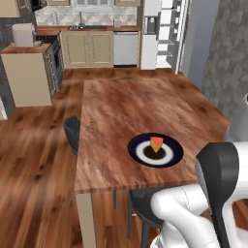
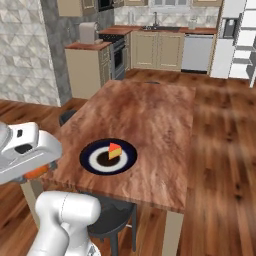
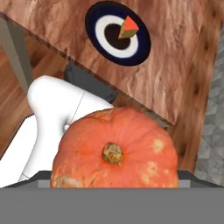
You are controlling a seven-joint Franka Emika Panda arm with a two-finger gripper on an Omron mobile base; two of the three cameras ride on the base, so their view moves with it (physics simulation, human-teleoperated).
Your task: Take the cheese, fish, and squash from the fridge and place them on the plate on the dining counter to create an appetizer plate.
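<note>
An orange-brown squash sits right in front of the hand camera and hides the fingertips. My gripper is shut on it, left of and below the dining counter's near edge; a sliver of the squash shows under the white hand. The navy-rimmed plate lies near the counter's front edge. On it rests the cheese wedge. A dark blot beside the cheese is the centre of the plate's pattern.
The fridge stands at the far end of the room with its white shelves showing. Dark stools are tucked under the counter's side and near end. Beige kitchen cabinets line the back wall. A stone wall runs beside the counter.
</note>
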